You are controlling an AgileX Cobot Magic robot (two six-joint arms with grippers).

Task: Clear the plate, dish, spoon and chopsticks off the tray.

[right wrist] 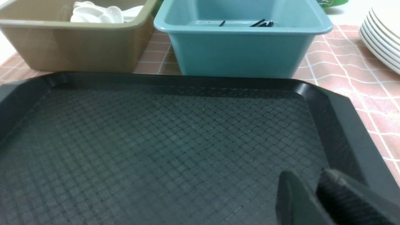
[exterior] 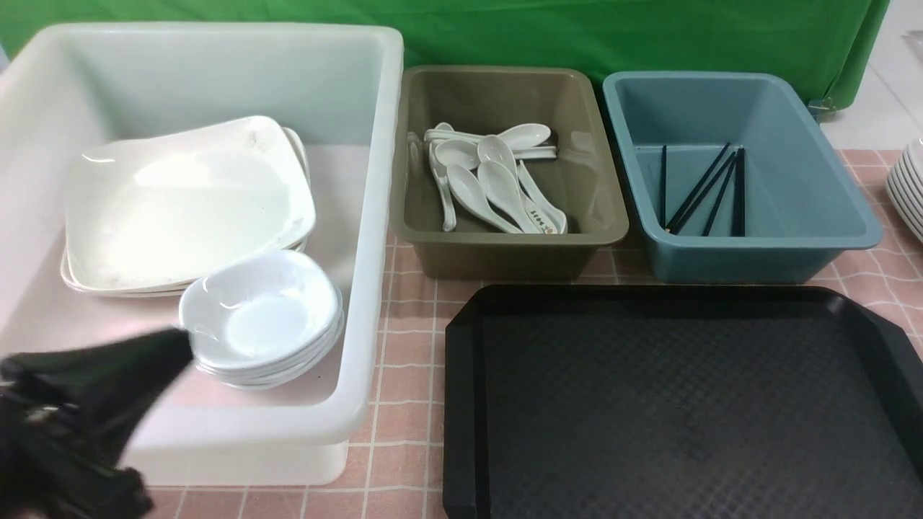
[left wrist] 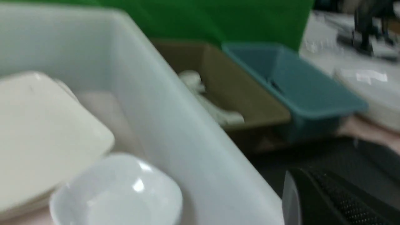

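Tray (exterior: 678, 404): black, nearest the front, diamond-textured floor bare, sitting on the pink checked cloth (exterior: 404, 346).
Right gripper (right wrist: 312, 190): low over the tray's corner, fingers a little apart with a narrow gap, nothing between them.
Left gripper (exterior: 169, 353): dark and blurred at the white tub's (exterior: 375, 216) near wall, just beside the dishes; jaws pressed together, holding nothing I can see.
Plate (exterior: 187, 202): in the white tub, tilted, on top of other plates.
Dishes (exterior: 263, 317): small stack in the same tub, in front of the plate.
Spoons (exterior: 490, 180): heaped in the olive tub (exterior: 505, 245) behind the tray.
Chopsticks (exterior: 703, 191): black sticks lying in the blue tub (exterior: 757, 245), right of the olive one.
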